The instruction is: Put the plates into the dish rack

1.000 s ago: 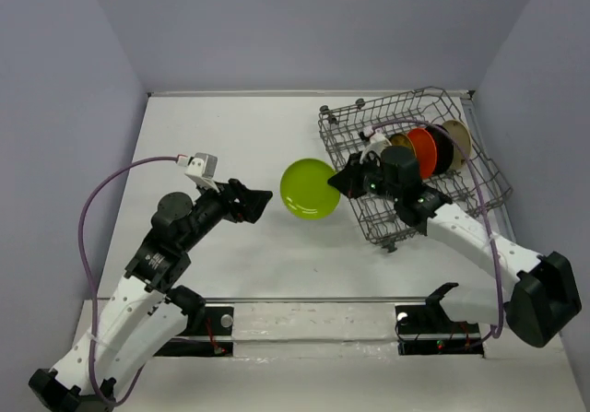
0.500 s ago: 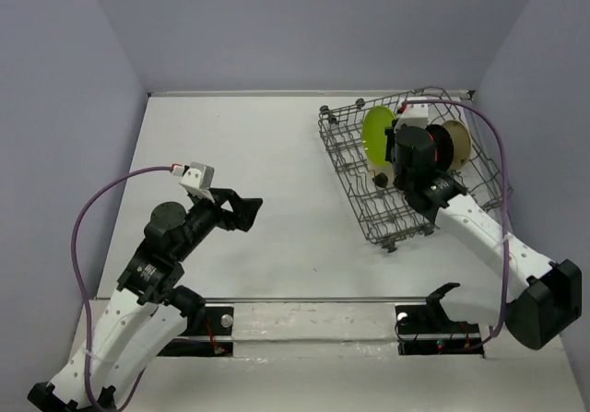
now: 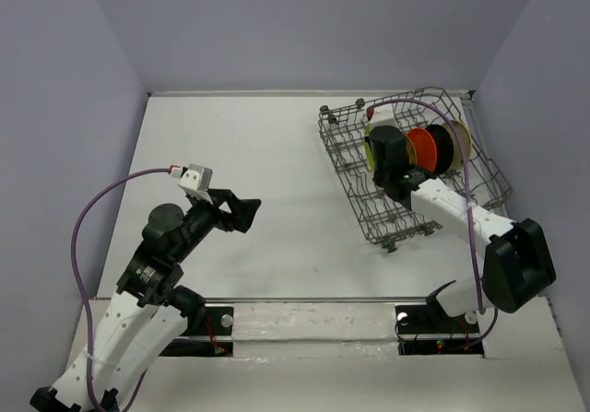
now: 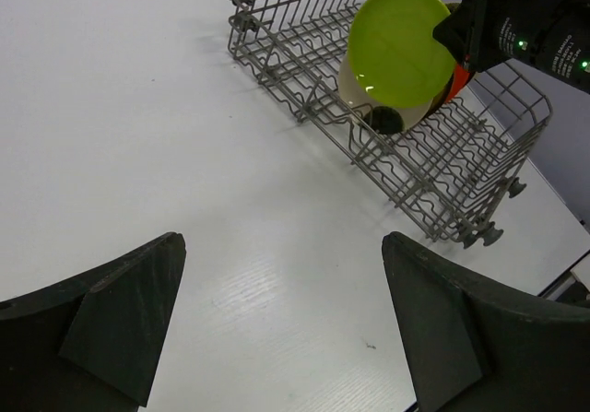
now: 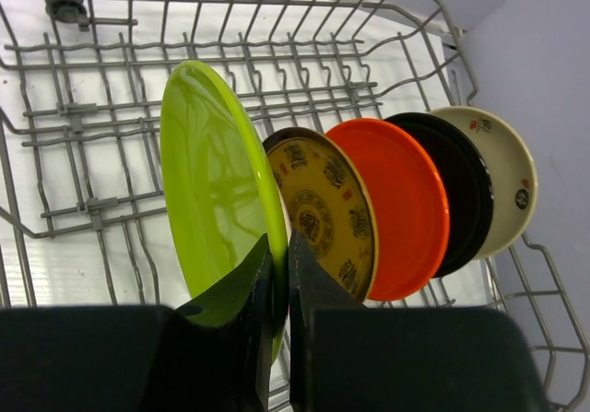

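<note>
Racking: right gripper [image 5: 277, 274] pinched green plate [image 5: 217, 191] upright, centre-frame, in rack [image 5: 66, 3].
Left gripper [image 4: 277, 320]: gaped, empty.
Next: likely needed seating between tines, then release.

Lime green plate [image 5: 212, 200] stands upright beside four plates [image 5: 406, 205] in dish rack [image 3: 373, 211]

Three views, one shared dish rack [image 3: 364, 205]
Overhead looks down across the whole worktop [image 3: 258, 154]; left wrist sees the dish rack from afar, right wrist from inside, close.
</note>
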### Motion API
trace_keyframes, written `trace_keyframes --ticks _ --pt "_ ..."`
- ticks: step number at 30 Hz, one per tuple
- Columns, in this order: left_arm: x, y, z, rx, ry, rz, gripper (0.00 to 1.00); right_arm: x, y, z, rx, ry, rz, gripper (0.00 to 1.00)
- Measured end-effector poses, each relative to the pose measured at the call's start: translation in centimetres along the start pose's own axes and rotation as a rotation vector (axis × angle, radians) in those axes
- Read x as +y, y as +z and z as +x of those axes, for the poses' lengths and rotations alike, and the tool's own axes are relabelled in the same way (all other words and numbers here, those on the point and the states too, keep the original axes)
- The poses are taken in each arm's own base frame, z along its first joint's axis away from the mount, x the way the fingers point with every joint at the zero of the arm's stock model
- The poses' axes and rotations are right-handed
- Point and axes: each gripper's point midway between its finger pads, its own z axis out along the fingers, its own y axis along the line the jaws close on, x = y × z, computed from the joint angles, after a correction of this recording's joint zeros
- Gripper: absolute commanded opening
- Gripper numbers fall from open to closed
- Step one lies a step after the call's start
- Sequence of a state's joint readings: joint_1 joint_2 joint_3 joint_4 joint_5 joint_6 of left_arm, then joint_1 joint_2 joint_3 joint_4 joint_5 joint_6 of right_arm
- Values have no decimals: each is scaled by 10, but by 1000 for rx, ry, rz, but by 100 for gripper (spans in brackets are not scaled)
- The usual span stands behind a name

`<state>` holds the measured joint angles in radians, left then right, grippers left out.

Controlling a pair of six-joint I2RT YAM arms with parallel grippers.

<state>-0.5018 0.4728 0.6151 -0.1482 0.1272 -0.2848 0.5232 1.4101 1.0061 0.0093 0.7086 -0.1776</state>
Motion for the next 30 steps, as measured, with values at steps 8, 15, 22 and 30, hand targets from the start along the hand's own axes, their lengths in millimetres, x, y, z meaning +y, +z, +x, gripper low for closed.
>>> trace_keyframes --ticks 8,15,22,30 --pt "5 0 -2 -3 -4 -11 99 27 15 24 54 -69 -69 7" --pt "7 1 -1 2 -7 -14 99 34 18 30 67 -80 -89 7" --pt "9 3 1 15 -8 -18 99 38 17 49 100 -86 -102 13" --pt "10 4 2 19 -9 -21 99 40 15 60 118 -59 -107 37"
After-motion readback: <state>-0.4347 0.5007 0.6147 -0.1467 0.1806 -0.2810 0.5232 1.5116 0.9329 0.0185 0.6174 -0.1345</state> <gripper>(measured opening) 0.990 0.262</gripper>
